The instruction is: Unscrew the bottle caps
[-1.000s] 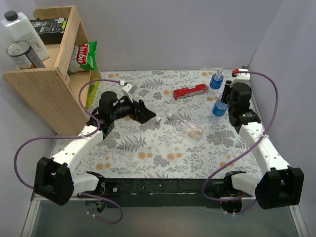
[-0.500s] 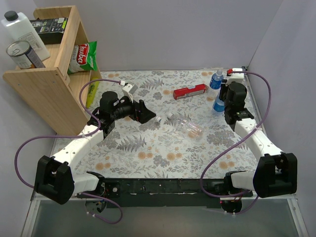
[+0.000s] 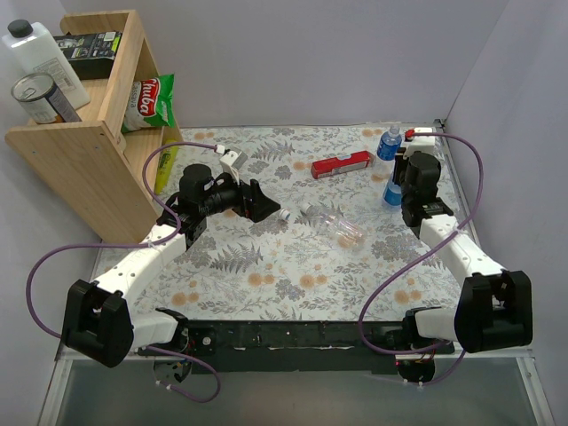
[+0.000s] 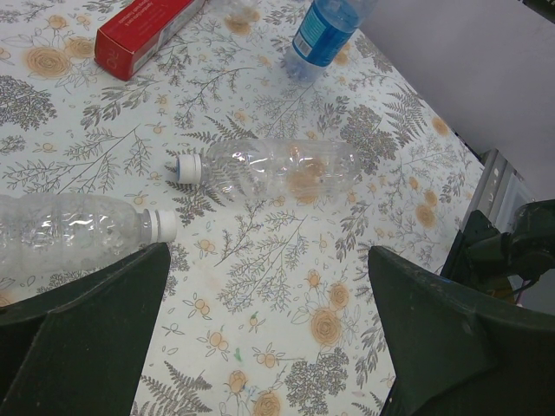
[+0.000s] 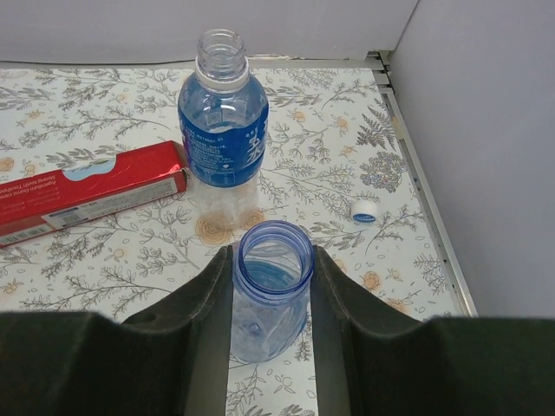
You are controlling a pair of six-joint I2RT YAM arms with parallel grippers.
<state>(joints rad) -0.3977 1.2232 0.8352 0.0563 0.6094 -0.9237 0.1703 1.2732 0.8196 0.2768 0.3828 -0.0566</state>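
One bottle cap (image 4: 185,166) is still on a clear bottle (image 4: 277,169) lying in the middle of the left wrist view. A second cap (image 4: 160,224) tops another lying bottle (image 4: 69,227) at the left edge. The left gripper (image 4: 267,251) is spread wide and holds nothing. The right gripper (image 5: 271,260) pinches an open blue bottle (image 5: 269,334). A loose cap (image 5: 366,210) lies to its right. The caps look small, hard and light. The bottles look thin and may squash or roll. Hold the body, then pinch the cap's sides.
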